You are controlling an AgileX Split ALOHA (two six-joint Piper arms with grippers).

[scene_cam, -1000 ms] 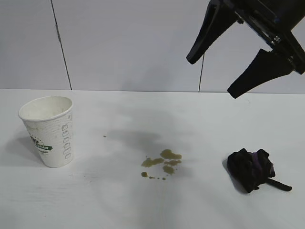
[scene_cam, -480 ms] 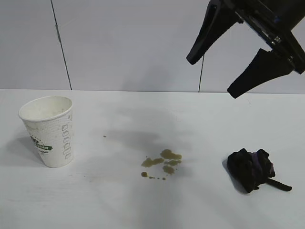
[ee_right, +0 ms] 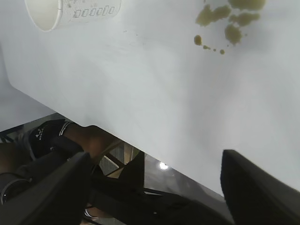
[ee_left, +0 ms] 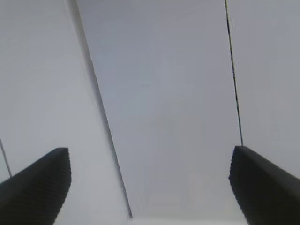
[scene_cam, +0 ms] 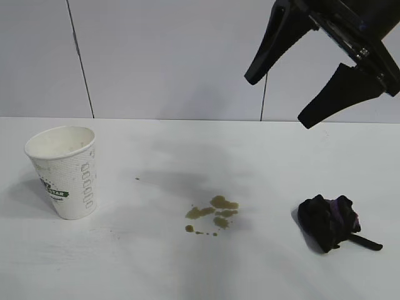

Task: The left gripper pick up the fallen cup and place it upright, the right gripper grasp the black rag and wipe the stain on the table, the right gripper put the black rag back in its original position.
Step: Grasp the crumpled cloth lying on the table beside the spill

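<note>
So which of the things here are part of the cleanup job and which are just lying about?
Part of the job: cup, upright; stain; black rag; table; right gripper, open above the rag; left gripper, open.

Lying about: a shoe under the table edge.

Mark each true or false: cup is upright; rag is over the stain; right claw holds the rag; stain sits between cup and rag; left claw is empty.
1. The cup stands upright. True.
2. The rag lies over the stain. False: it lies on the table apart from the stain, which is uncovered.
3. The right claw holds the rag. False: it hangs open and empty above the table.
4. The stain sits between cup and rag. True.
5. The left claw is empty. True: open, with only wall between its fingers.
</note>
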